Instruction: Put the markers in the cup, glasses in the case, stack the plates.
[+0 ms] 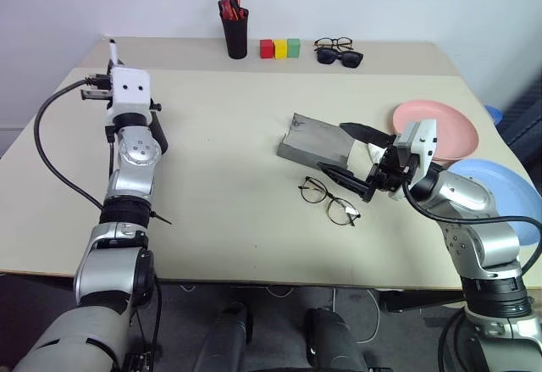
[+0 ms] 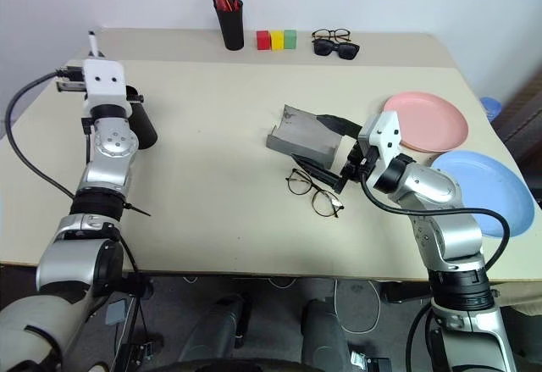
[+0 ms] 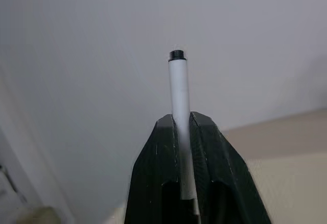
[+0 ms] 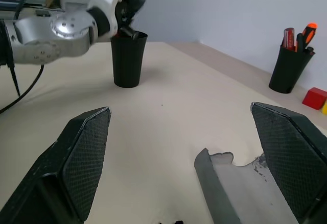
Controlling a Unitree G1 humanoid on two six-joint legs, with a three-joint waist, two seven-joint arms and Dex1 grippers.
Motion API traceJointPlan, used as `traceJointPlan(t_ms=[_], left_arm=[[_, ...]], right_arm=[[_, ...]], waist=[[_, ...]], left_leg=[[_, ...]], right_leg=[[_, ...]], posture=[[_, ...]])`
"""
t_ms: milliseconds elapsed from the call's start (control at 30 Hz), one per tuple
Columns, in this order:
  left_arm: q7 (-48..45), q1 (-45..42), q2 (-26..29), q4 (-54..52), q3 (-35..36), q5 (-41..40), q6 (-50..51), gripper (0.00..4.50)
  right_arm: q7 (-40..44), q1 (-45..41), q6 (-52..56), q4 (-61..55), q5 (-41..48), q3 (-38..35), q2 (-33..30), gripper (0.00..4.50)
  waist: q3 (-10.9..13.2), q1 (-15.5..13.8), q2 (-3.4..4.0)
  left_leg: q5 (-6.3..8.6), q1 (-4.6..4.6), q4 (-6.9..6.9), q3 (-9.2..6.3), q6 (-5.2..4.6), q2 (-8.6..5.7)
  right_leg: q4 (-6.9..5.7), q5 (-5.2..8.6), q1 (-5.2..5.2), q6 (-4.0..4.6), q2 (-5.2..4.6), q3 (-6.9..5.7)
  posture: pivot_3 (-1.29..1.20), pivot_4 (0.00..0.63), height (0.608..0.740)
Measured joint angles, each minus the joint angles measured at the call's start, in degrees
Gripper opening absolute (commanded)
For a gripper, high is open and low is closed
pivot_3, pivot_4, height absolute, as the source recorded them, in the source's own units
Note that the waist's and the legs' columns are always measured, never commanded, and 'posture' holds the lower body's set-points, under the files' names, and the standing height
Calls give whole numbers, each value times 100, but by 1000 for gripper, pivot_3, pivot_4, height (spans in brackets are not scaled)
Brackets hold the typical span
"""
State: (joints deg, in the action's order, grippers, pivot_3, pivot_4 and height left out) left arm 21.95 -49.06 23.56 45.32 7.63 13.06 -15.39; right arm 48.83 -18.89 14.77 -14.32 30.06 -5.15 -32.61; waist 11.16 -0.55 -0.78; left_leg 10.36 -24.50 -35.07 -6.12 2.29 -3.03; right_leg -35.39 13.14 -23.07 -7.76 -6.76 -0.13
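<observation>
Two plates lie at the table's right side, the pink plate (image 1: pixel 436 128) behind the blue plate (image 1: pixel 500 194), apart and unstacked; the left gripper (image 3: pixel 183 124) pinches a pale marker (image 3: pixel 180 101) between nearly closed jaws, raised over the black cup (image 4: pixel 127 59) at the table's left; the right gripper (image 4: pixel 184 163) hangs with jaws spread wide above the grey case (image 1: pixel 315 141), its flap open; the glasses (image 1: pixel 329 202) lie on the table just in front of the case.

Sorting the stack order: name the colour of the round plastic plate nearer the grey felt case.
Salmon pink round plastic plate, clearest in the right eye view.
</observation>
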Motion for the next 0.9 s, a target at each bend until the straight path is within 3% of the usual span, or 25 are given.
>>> traceJointPlan(t_ms=[67, 267, 367, 533, 633, 733, 900], left_arm=[[-66, 0, -14, 74, 3, -111, -97, 2585], [-1119, 2, -351, -599, 89, -938, -188, 2585], [-2430, -139, -372, -1192, -241, -1385, 391, 2585], [-5420, -1064, -250, -1565, -1159, -2015, 2405, 2585], [-6954, -1485, -236, -1080, -1671, -2093, 2772, 2585], [-8097, -1765, -322, -43, -2207, -1795, 2496, 2585], [-8920, -2506, -659, 1726, -2707, -1091, 1503, 2585]], right_arm=[[-7, 23, 0, -17, 0, -25, -5, 4500], [-102, 174, 25, -173, 1, -100, -20, 4500], [-162, 258, 69, -257, 3, -176, -40, 4500], [-363, 630, 186, -591, 19, -462, -168, 4500], [-447, 970, 238, -753, 26, -585, -229, 4500], [-560, 1450, 337, -963, 27, -808, -291, 4500], [-674, 2817, 559, -1597, 51, -1581, -482, 4500]], waist=[[0, 2, -1], [4, -34, -9], [4, -16, -10], [5, 2, -10], [3, 41, -7], [5, 101, -7], [15, 36, -19]], left_leg=[[0, 0, 0, 0, 0, 0], [0, -6, -4, -2, 1, -2], [0, -6, -4, 0, 1, -3], [0, -5, -2, 1, -1, -3], [1, -2, 1, 3, -2, -1], [1, -3, 0, 1, -3, 0], [4, -30, -8, -2, -9, -3]], right_leg=[[0, 0, 0, 0, 0, 0], [5, 0, 3, 0, -2, -1], [8, -1, 5, 0, -3, -1], [7, 2, 5, 0, -2, -1], [11, 4, 7, 0, -2, -1], [8, 4, 6, 2, -2, -2], [17, 7, -9, 3, -5, -4]], posture=[[0, 150, 740], [0, 150, 740], [0, 150, 740], [0, 150, 740], [0, 150, 740], [0, 150, 740], [0, 150, 740]])
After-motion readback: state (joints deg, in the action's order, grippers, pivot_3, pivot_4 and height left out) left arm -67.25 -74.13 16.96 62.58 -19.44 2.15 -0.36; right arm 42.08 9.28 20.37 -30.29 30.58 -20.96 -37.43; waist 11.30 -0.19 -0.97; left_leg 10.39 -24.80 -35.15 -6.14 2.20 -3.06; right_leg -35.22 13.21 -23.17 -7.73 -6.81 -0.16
